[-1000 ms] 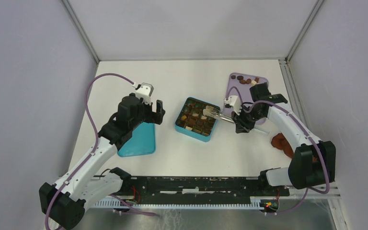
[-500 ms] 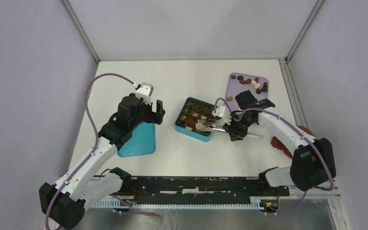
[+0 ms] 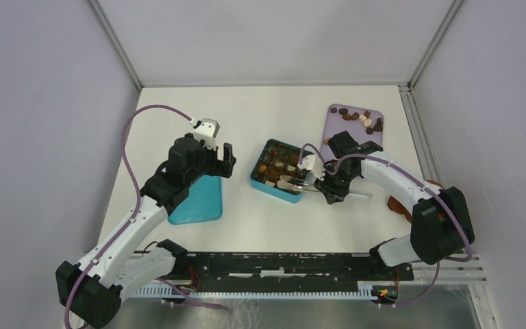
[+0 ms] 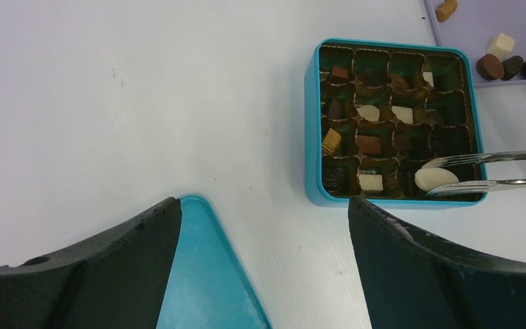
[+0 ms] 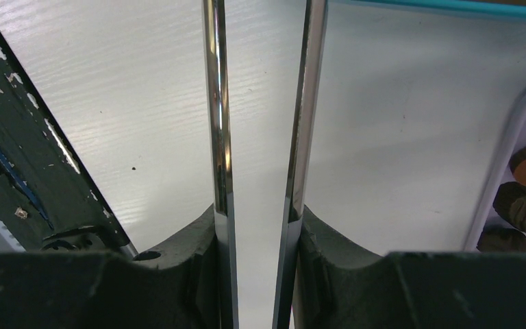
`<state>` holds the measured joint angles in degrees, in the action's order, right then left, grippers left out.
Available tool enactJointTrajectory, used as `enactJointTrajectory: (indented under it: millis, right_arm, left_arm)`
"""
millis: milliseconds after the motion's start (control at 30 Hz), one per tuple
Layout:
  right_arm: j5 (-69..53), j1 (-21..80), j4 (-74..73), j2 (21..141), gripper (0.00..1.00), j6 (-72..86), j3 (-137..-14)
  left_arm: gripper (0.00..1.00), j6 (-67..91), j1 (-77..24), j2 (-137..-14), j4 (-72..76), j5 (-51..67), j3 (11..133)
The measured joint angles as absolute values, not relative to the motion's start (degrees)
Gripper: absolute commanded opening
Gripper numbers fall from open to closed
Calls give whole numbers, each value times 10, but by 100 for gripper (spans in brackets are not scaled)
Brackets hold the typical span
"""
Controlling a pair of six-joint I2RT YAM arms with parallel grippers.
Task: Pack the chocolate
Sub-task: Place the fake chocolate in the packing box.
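Having swung in from the purple tray [image 3: 351, 134], the right gripper [image 5: 257, 226] is clamping the metal tongs [image 4: 500, 183], which are pinching a cream-white chocolate piece [image 4: 435, 179] over a cell at the teal box [image 4: 311, 123] edge, while the left gripper [image 4: 264, 223] is hovering wide open above the lid [image 4: 205, 295].

A flat white desk [image 3: 281, 226] sits inside a booth of plain, pale lilac-grey panels: a back wall [image 3: 267, 41], a left wall [image 3: 34, 137] and a right wall [image 3: 500, 103]. Slim silver metal struts [image 3: 113, 44] run up both rear corners. The light is soft and even.
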<state>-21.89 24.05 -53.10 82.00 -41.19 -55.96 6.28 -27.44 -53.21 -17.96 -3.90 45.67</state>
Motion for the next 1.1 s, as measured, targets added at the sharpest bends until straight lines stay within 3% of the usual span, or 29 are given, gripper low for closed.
enactJointTrajectory:
  millis: [467,933,1100]
  right_arm:
    - [-218,246,-525,829,42,-404,-565]
    - [-228,244,-529,830,41,-399,-594]
    - [-259,202,-532,832,41,-394,-642]
  left_arm:
    - [96,63,-274,-532,-180,-39,457]
    - [96,63,-274,-531,-180,-39,457]
    - [96,63,-274,-527,-180,-39,457]
